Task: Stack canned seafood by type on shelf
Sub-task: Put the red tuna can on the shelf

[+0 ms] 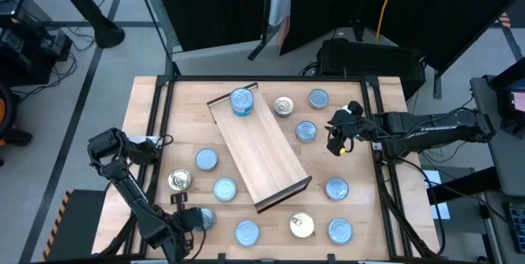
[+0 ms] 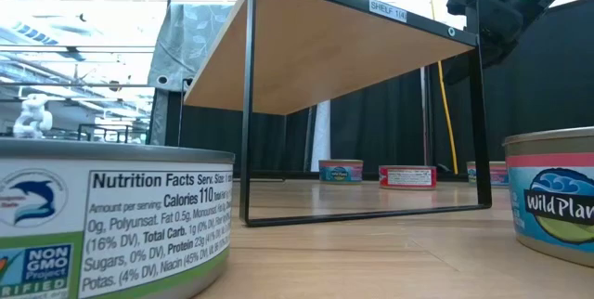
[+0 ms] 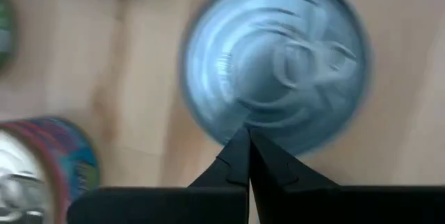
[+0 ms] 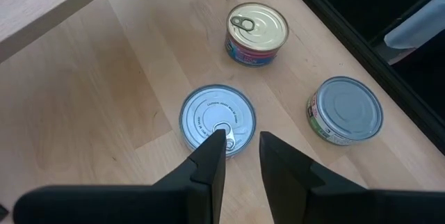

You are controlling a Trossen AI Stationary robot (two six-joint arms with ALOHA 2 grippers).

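Observation:
The shelf (image 1: 261,153) lies slantwise across the middle of the table, with one blue-topped tin (image 1: 242,102) standing on its far left end. Other tins of canned seafood stand scattered on the tabletop around it, most blue-topped, a few gold-topped (image 1: 180,180). My left gripper (image 3: 248,147) is shut and points down over the rim of a blue-topped tin (image 3: 278,64) at the near left (image 1: 205,218). My right gripper (image 4: 242,144) hovers nearly shut at the far right, above and beside a blue-topped tin (image 4: 217,120), with nothing between its fingers. My left gripper comes from above with its shut fingertips (image 3: 240,156) over the edge of the blue-topped tin's lid (image 3: 236,123). The tin stands flat on the table. Whether the tips touch the lid, I cannot tell.
A gold-topped tin (image 4: 257,33) and a silvery-topped tin (image 4: 345,109) stand close beyond my right gripper. More tins (image 1: 247,232) (image 1: 340,231) line the near edge. A black frame (image 1: 385,166) borders the tabletop. In the low view the shelf board (image 2: 353,48) stands raised on thin black legs.

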